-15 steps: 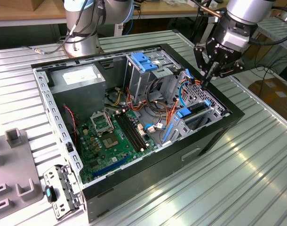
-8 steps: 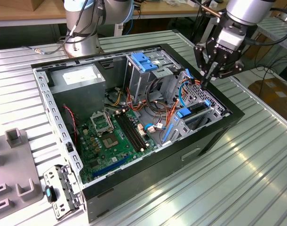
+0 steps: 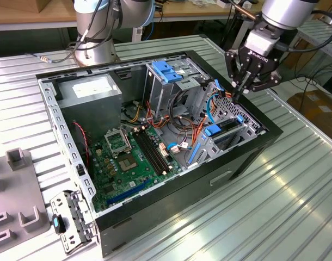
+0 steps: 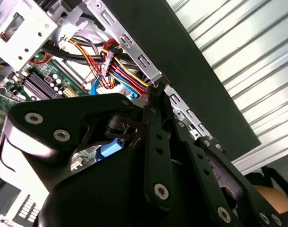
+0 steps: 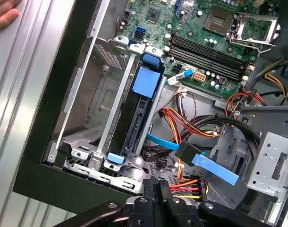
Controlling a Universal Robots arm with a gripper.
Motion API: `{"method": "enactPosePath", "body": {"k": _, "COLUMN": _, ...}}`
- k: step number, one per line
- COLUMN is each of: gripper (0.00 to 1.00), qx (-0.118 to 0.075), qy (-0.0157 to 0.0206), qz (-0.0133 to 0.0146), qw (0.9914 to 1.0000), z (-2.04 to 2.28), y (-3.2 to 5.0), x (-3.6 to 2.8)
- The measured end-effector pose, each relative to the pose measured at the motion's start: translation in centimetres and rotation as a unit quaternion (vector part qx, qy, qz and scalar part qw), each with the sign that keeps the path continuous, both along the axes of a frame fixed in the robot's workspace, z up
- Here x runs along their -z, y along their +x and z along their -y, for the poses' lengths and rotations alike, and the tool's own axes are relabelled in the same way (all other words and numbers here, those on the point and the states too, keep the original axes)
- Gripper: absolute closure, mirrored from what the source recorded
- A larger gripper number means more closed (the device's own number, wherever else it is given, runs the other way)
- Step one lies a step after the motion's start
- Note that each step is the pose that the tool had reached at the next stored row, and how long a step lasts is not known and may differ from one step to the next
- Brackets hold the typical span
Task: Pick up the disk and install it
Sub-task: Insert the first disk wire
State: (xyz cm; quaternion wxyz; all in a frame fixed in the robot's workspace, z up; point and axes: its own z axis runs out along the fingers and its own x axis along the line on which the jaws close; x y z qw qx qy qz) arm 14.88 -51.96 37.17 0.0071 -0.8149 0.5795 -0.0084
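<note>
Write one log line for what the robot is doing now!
gripper: shut on something thin, above case edge | disk: seated in drive bay | case: open

A ribbed metal table [image 3: 296, 185] (brightly lit) fronts wooden benches [image 3: 41, 13].

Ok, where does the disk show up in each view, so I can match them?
Exterior view: the disk sits in the drive bay at the case corner toward the exterior view's right.
First wrist view: the disk lies between the bay's metal rails.
Second wrist view: a blue patch shows; cannot tell if it is the disk.
Shared landmark: the green motherboard.
</note>
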Motion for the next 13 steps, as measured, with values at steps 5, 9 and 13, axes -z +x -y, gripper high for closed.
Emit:
{"method": "enactPosePath", "body": {"k": 5, "gripper": 0.83, "qx": 0.006, "qy": -0.0001, "qz": 0.0, "qw": 0.99998, "z": 0.0, "y": -0.63, "x": 0.02}}
{"method": "enactPosePath", "body": {"k": 9, "gripper": 0.83, "qx": 0.048, "qy": -0.0001, "qz": 0.0, "qw": 0.99884, "z": 0.0, "y": -0.64, "x": 0.08}}
{"method": "enactPosePath", "body": {"k": 13, "gripper": 0.83, "qx": 0.072, "qy": -0.0001, "qz": 0.0, "qw": 0.99743, "z": 0.02, "y": -0.67, "x": 0.21}}
